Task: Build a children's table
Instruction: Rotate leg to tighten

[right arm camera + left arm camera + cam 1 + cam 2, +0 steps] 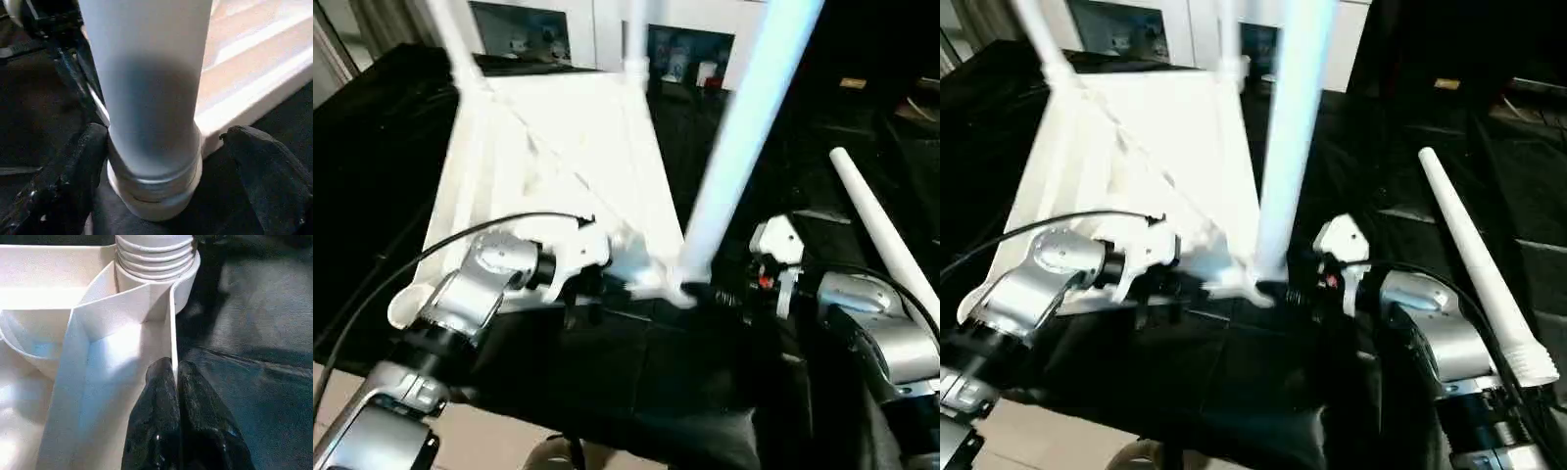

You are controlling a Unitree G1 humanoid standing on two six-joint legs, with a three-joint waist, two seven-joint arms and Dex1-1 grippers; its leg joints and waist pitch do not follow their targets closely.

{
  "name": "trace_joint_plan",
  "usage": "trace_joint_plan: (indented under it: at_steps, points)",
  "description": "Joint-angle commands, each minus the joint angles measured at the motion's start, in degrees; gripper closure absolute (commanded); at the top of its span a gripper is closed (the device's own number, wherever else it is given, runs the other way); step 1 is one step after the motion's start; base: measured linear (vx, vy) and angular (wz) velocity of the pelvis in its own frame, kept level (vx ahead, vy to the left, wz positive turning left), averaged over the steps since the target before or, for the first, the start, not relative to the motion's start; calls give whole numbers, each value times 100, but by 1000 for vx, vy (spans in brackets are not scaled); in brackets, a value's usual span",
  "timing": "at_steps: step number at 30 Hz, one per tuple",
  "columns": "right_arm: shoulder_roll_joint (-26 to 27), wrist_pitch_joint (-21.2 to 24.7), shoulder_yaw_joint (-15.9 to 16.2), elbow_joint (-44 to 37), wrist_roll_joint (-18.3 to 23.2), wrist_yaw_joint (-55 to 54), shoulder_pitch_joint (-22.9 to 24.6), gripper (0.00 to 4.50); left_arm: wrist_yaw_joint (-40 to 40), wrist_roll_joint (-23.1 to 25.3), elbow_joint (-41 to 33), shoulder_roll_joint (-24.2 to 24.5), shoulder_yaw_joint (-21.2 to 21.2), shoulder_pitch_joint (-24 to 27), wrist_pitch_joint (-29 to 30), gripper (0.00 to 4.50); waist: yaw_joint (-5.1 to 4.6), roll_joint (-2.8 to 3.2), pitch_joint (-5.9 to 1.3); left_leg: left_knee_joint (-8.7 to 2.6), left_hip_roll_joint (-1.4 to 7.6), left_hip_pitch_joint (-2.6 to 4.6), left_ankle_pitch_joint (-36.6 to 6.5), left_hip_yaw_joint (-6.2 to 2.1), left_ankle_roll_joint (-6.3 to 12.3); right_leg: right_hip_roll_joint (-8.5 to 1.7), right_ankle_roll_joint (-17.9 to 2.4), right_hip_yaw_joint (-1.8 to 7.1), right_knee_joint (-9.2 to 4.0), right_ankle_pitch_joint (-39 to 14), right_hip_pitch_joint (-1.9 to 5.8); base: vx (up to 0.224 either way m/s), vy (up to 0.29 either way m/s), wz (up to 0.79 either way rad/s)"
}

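The children's table top [558, 147] lies upside down on black cloth, ribbed underside up. My left gripper [175, 396] is shut on the thin rim wall at its near edge, close to a corner socket [188, 284] that holds a threaded leg end [154, 254]. That white leg [744, 127] rises from the near right corner. My right gripper [164, 134] is open around the leg's base, with one black finger [73, 176] on each side and a gap at the right one. Two more legs [450, 39] [636, 39] stand in the far corners.
A loose white leg [1474, 255] lies on the black cloth to the right of my right arm. A white glass-door cabinet [607, 20] stands behind the table. A black cable [431, 255] runs over my left forearm. Bare floor [499, 441] shows below the cloth's near edge.
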Motion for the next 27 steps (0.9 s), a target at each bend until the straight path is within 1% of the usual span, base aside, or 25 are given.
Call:
trace_joint_plan:
  at_steps: [1, 3, 6, 9, 15, 16, 17, 18, 19, 20, 24, 25, 27]
  points:
    - [-143, 0, 5, -135, 73, 122, 56, 37, -402, -117, -227, -15, -251, 105, -15, 450, 1, -17, -396, -304, 323, 192, -645, -112, 606, -422, -1733, 203, -276, 331, 303, 0, 0, 0]
    - [-163, -14, 59, -124, 47, 229, 59, 37, -447, -132, -239, 2, -240, 124, -50, 450, 7, -23, -393, -300, 314, 186, -652, -109, 599, -416, -1709, 204, -277, 295, 303, 0, 0, 0]
    - [-136, -80, 152, -3, -18, 274, -1, 37, -488, -120, -240, -10, -222, 129, -58, 450, 16, -19, -387, -300, 313, 189, -711, -112, 566, -420, -1677, 207, -290, 111, 290, 0, 0, 0]
    - [-109, -90, 194, 44, -26, 310, -32, 37, -494, -127, -236, -15, -226, 117, -45, 450, 22, -10, -386, -300, 314, 190, -730, -115, 528, -416, -1667, 208, -292, 55, 284, 0, 0, 0]
    - [-74, -112, 252, 118, -66, 400, -75, 37, -475, -132, -195, -30, -237, 82, -54, 450, 49, -14, -403, -284, 310, 190, -639, -112, 559, -409, -1677, 206, -270, 212, 286, 0, 0, 0]
    - [-66, -117, 254, 145, -63, 420, -91, 37, -475, -127, -170, -40, -232, 71, -66, 450, 55, -16, -417, -277, 308, 195, -619, -110, 566, -404, -1680, 205, -264, 243, 291, 0, 0, 0]
    - [-63, -119, 254, 161, -62, 429, -102, 52, -475, -125, -153, -46, -228, 64, -72, 450, 67, -19, -421, -273, 310, 192, -581, -109, 581, -405, -1691, 206, -256, 304, 294, 0, 0, 0]
    - [-52, -115, 255, 182, -53, 443, -121, 52, -485, -116, -130, -51, -220, 56, -82, 450, 80, -7, -428, -267, 309, 190, -549, -111, 593, -406, -1705, 202, -245, 357, 296, 0, 0, 0]
    - [-42, -112, 255, 199, -46, 451, -136, 52, -487, -109, -108, -54, -214, 48, -93, 450, 81, -10, -428, -266, 308, 191, -546, -109, 602, -401, -1711, 200, -246, 369, 293, 0, 0, 0]
    - [-40, -112, 256, 202, -45, 452, -138, 74, -486, -108, -104, -54, -213, 47, -95, 450, 86, -17, -431, -261, 306, 185, -543, -109, 605, -404, -1721, 199, -241, 380, 298, 0, 0, 0]
    - [-23, -132, 271, 266, -38, 463, -172, 89, -488, -102, -68, -43, -192, 28, -106, 450, 92, -21, -442, -257, 305, 182, -538, -112, 605, -404, -1713, 196, -236, 349, 302, 0, 0, 0]
    - [-23, -132, 271, 266, -38, 463, -172, 104, -488, -102, -68, -43, -192, 28, -106, 450, 93, -26, -447, -256, 303, 179, -543, -112, 602, -406, -1714, 195, -237, 335, 307, 0, 0, 0]
    - [-5, -151, 277, 305, -51, 481, -183, 120, -494, -95, -57, -35, -183, 25, -107, 450, 95, -17, -451, -254, 304, 184, -548, -112, 598, -406, -1717, 195, -237, 315, 303, 0, 0, 0]
